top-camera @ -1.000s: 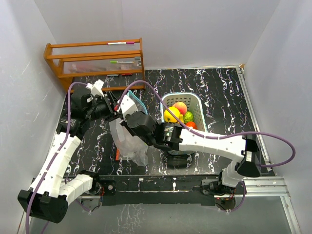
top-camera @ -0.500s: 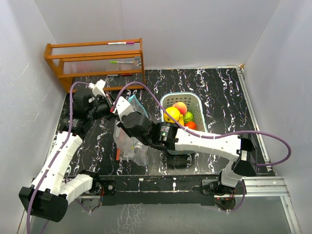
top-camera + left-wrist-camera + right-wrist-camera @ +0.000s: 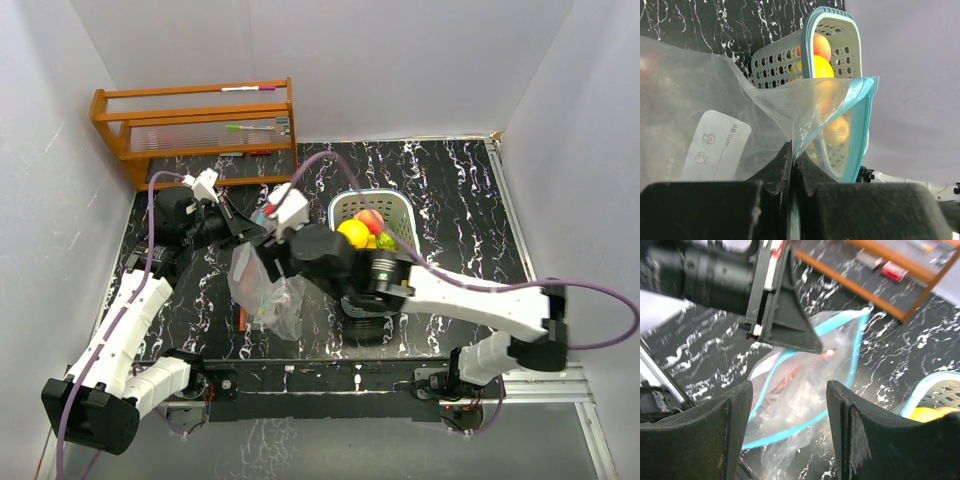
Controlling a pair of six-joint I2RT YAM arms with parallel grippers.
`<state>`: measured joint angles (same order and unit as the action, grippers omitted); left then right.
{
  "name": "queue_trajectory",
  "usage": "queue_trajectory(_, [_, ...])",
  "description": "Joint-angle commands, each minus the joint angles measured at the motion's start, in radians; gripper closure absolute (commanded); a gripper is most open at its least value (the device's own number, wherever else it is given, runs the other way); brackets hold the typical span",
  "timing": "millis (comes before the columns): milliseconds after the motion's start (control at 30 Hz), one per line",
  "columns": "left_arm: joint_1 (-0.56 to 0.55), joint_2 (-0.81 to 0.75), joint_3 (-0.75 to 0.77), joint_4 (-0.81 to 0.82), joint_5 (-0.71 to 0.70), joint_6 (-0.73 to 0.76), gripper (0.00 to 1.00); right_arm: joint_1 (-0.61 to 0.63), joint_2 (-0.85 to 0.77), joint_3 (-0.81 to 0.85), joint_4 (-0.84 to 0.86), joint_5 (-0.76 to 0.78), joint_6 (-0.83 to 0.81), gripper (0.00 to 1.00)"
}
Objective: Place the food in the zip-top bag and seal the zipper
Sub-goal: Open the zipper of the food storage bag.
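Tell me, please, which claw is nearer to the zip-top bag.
Left. The left claw is shut on the rim of the bag; the right claw hangs open above its mouth, apparently clear of it.

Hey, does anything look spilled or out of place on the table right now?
Nothing has spilled. The fruits sit in the basket. The zip-top bag hangs crumpled from the left pincer, pinched at its rim. The right pincer is open and empty. One small red thing lies beside the bag, too small to identify.
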<state>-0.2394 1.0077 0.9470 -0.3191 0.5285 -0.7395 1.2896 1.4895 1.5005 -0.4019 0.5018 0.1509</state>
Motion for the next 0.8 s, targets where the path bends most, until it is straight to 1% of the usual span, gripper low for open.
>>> queue_trajectory(0, [-0.003, 0.002, 0.002, 0.010, -0.001, 0.015, 1.00, 0.003, -0.196, -0.047, 0.056, 0.100, 0.063, 0.35])
queue_trajectory(67, [-0.004, 0.003, 0.011, 0.007, 0.004, 0.017, 1.00, 0.001, -0.236, -0.095, 0.032, 0.163, 0.095, 0.31])
queue_trajectory(133, [-0.004, 0.003, 0.021, 0.002, 0.007, 0.017, 1.00, -0.015, -0.262, -0.134, 0.006, 0.183, 0.139, 0.30])
queue_trajectory(233, [-0.004, 0.005, 0.030, 0.004, 0.009, 0.012, 1.00, -0.046, -0.297, -0.196, 0.004, 0.138, 0.214, 0.30])
queue_trajectory(333, [-0.004, 0.007, 0.033, 0.016, 0.022, -0.004, 1.00, -0.069, -0.302, -0.246, 0.051, 0.065, 0.257, 0.30])
queue_trajectory(633, [-0.004, 0.002, 0.039, 0.026, 0.036, -0.015, 1.00, -0.117, -0.197, -0.262, 0.141, -0.036, 0.303, 0.30])
queue_trajectory(767, [-0.003, 0.003, 0.044, 0.032, 0.054, -0.021, 1.00, -0.136, -0.147, -0.253, 0.157, -0.035, 0.310, 0.30])
